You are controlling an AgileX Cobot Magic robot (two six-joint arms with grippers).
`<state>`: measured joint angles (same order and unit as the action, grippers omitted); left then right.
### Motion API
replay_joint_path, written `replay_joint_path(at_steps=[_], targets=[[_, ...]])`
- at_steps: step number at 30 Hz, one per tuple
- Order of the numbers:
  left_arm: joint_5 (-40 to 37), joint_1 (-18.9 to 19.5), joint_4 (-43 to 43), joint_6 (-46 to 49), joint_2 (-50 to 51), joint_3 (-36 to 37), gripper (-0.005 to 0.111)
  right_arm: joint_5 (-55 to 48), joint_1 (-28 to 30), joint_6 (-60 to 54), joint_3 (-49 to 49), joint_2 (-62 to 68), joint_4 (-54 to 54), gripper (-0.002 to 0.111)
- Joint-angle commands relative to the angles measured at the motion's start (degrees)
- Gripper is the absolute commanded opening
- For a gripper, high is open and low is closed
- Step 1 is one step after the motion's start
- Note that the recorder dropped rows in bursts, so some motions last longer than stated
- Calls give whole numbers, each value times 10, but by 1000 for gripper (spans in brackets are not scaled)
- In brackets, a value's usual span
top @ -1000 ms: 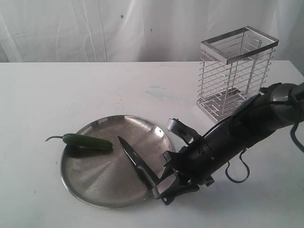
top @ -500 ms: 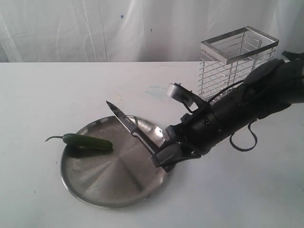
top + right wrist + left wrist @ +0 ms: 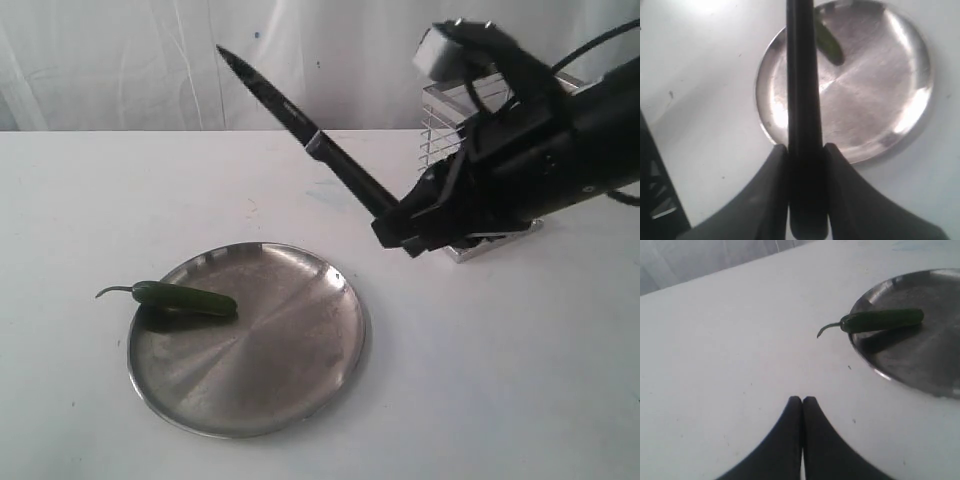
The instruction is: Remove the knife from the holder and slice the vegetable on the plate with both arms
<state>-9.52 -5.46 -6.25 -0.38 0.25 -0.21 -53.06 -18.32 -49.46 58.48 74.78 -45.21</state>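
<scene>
The knife is grasped by the right gripper, high, right of the plate; the left gripper is clenched empty

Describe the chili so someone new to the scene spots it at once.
Find the round steel plate on the white table. At its left edge in the exterior view lies the chili, stem reaching out past the rim. It is the only green thing: small, slender, with a thin curved stem.

Knife clamped between 2 fingers; plate below, vegetable seemingly on rim, half hidden.
</scene>
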Motion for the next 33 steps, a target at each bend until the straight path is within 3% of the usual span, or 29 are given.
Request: replay_joint_path(at_steps=[1, 2, 9, 11, 12, 14, 15, 17, 19, 21, 23, 28, 30, 33], targets=[[162, 1, 120, -136, -2, 2, 0, 27, -1, 10, 1, -47, 54, 0], [216, 1, 124, -148, -2, 2, 0, 27, -1, 15, 0, -41, 53, 0], [390, 1, 124, -144, -2, 2, 0, 32, -1, 17, -21, 61, 20, 0], [496, 1, 129, -139, -2, 2, 0, 24, -1, 22, -21, 64, 19, 0], [564, 1, 167, -111, -2, 2, 0, 22, -1, 31, -21, 63, 9, 0], [590, 1, 272, -112, -2, -61, 0, 26, -1, 35, -21, 64, -8, 0], [569, 1, 301, -112, 18, -114, 0, 33, -1, 35, -21, 66, -16, 0], [488, 1, 258, -54, 94, -214, 0, 43, -1, 35, -21, 68, -17, 0], [369, 1, 83, 41, 225, -298, 0, 43, -1, 35, -21, 68, -17, 0], [272, 1, -101, 43, 364, -351, 0, 36, -1, 35, -21, 71, -17, 0], [199, 1, -175, 32, 497, -368, 0, 21, -1, 35, -21, 71, -15, 0], [6, -10, -152, 4, 618, -371, 0, 23, -1, 34, -29, 71, -11, 0], [-11, -32, -132, 4, 631, -371, 0, 33, -1, 34, -33, 71, -11, 0], [-80, -97, -131, 72, 644, -401, 0, 35, -1, 34, -33, 71, -12, 0]])
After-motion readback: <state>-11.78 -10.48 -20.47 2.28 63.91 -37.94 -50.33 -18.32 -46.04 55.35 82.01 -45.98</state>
